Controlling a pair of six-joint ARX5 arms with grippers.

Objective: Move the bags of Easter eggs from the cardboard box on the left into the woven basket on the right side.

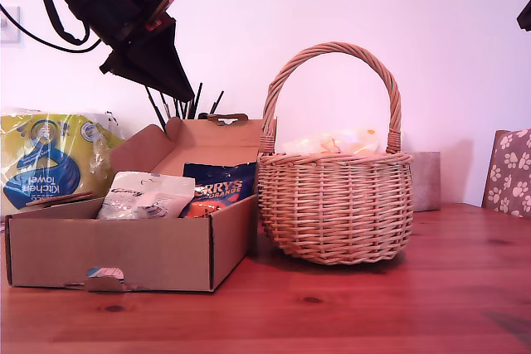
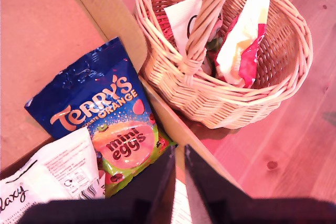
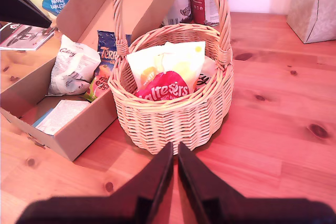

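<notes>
My first claw [image 2: 178, 169] hangs empty above the cardboard box [image 1: 124, 250], jaws nearly together. The blue Terry's bag [image 2: 107, 121] and the whitish bag [image 1: 141, 196] lie inside it, beside the woven basket [image 1: 336, 213]. I judge the next move: widen, descend, grip the blue bag.

My second claw [image 3: 174, 174], also narrow and empty, hovers over the counter [image 3: 273, 129].

Below my first gripper [image 2: 178, 169], the Terry's bag [image 2: 107, 121] and Galaxy bag [image 2: 50, 179] lie side by side in the cardboard box [image 1: 124, 250]; the woven basket [image 2: 231, 98] stands just beyond, touching the box.
</notes>
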